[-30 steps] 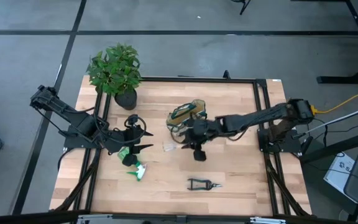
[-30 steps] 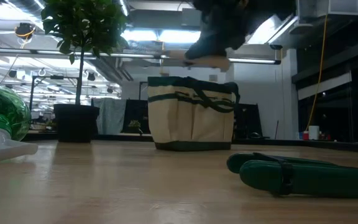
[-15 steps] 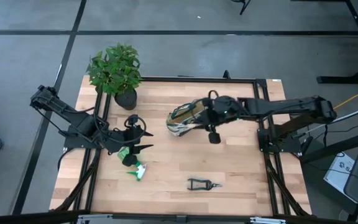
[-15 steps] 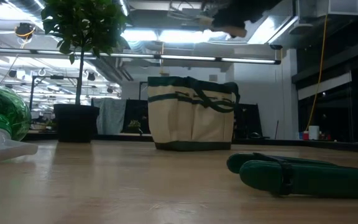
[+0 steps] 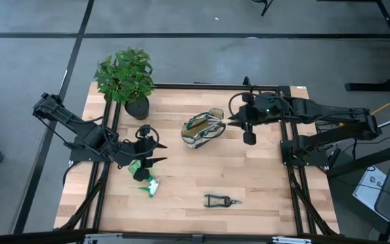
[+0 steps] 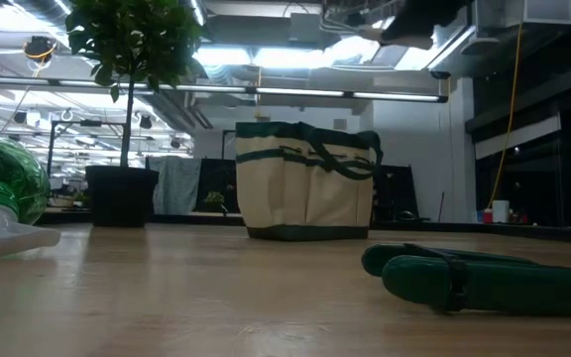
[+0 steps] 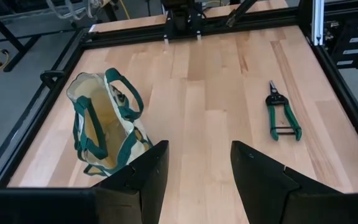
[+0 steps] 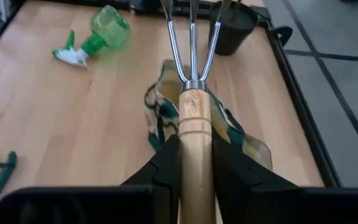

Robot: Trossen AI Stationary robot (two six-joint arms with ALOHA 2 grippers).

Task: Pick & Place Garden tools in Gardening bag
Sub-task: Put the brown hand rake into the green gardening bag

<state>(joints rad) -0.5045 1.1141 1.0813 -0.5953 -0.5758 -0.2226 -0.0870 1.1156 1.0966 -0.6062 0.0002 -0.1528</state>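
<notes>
From above, the wooden surface [image 5: 249, 176] carries the gardening bag [image 5: 202, 129] near its middle, standing upright with its mouth showing. The right end effector [image 5: 239, 120] hangs just beside the bag on its right, raised above the surface. The left end effector [image 5: 156, 152] waits toward the left edge, close to a green spray bottle [image 5: 145, 177], with the potted plant [image 5: 126, 78] behind it. The pruning shears [image 5: 221, 200] lie flat near the front edge, long axis running left to right, well apart from both arms.

The low view shows the bag [image 6: 306, 180] with its handles up and the shears [image 6: 474, 280] lying in the foreground.

The left wrist view shows that arm's fingers [image 7: 148, 180] standing apart with nothing between them, the bag's open mouth [image 7: 101, 124] ahead of them.

The right wrist view shows the rake [image 8: 192, 93]: the fingers [image 8: 169, 168] are closed on its wooden handle, its long axis running straight out from the end effector, metal tines pointing over the bag [image 8: 229, 134] toward the plant pot [image 8: 234, 28].
</notes>
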